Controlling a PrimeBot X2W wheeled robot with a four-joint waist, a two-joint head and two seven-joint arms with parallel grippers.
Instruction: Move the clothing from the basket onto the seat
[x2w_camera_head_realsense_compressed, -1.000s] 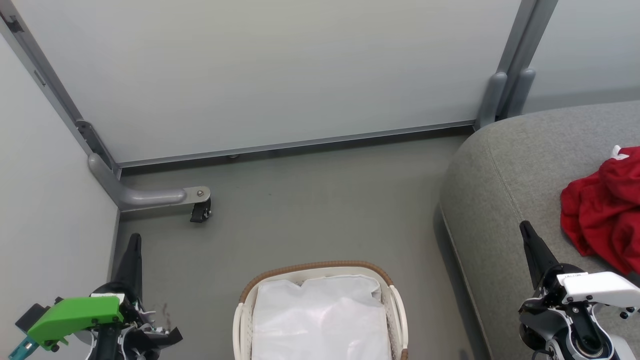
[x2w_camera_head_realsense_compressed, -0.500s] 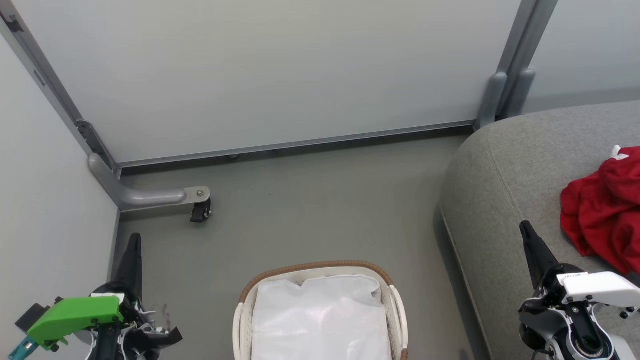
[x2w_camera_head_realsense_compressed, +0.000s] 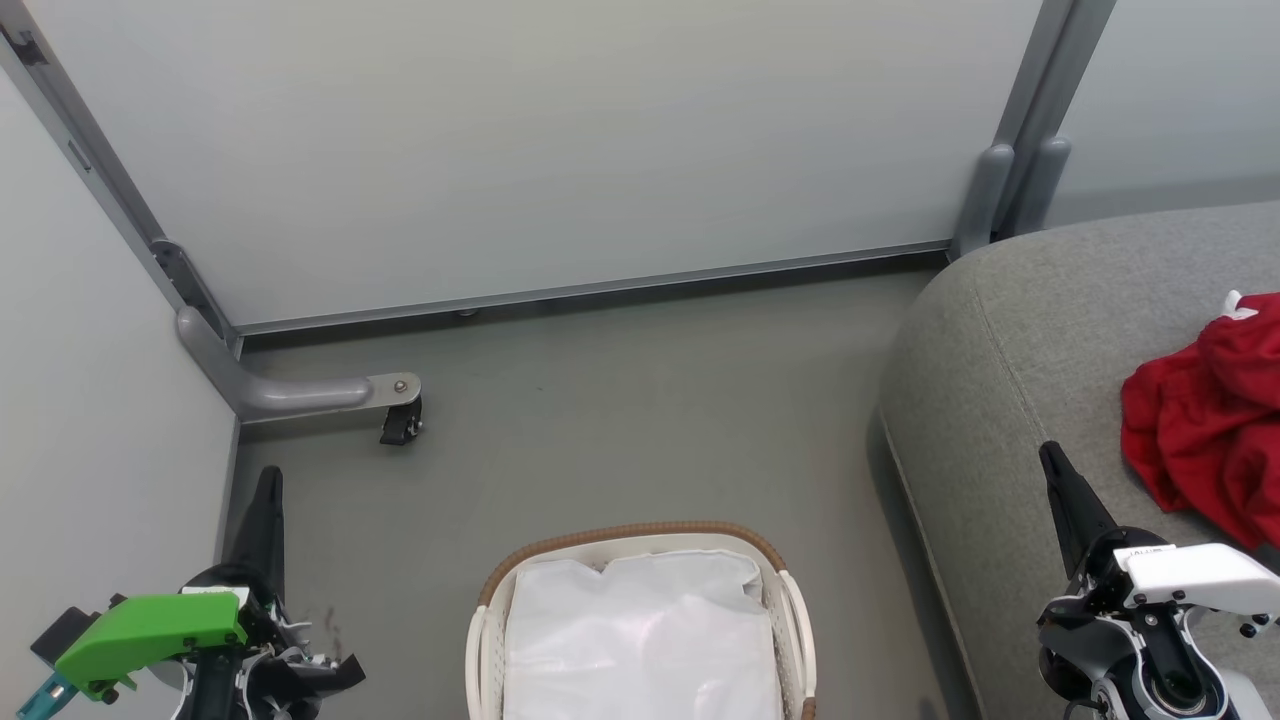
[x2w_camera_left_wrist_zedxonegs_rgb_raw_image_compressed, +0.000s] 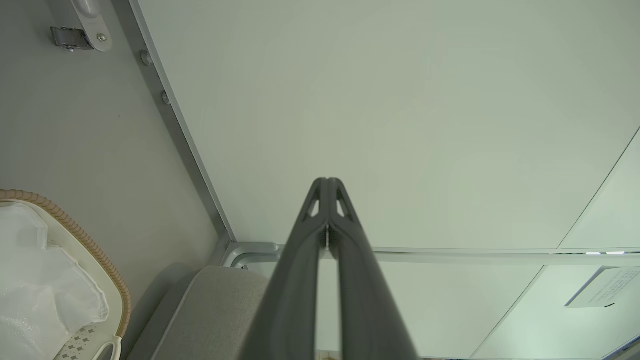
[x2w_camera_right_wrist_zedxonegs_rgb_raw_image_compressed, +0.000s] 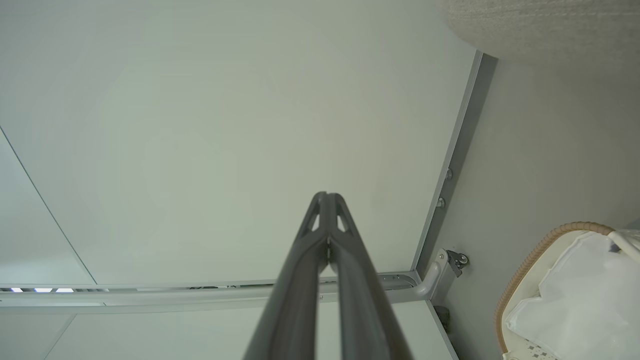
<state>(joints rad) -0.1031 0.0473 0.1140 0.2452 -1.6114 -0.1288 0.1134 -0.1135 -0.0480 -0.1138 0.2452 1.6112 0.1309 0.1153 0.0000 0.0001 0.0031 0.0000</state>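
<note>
Legible text: none; no word, number or brand can be made out in any view.
Paper sheet (x2w_camera_left_wrist_zedxonegs_rgb_raw_image_compressed: 604, 288): a white sheet on the pale wall panel (x2w_camera_left_wrist_zedxonegs_rgb_raw_image_compressed: 400, 125) at the lower right of the left wrist view, seen at a slant. It bears several rows of fine grey print and one short dark mark near its lower edge, all too small to read.
Sticker (x2w_camera_head_realsense_compressed: 1140, 551): a small white strip on the dark housing of the right gripper (x2w_camera_head_realsense_compressed: 1048, 453) in the head view. It carries faint dark characters, blurred beyond reading.
</note>
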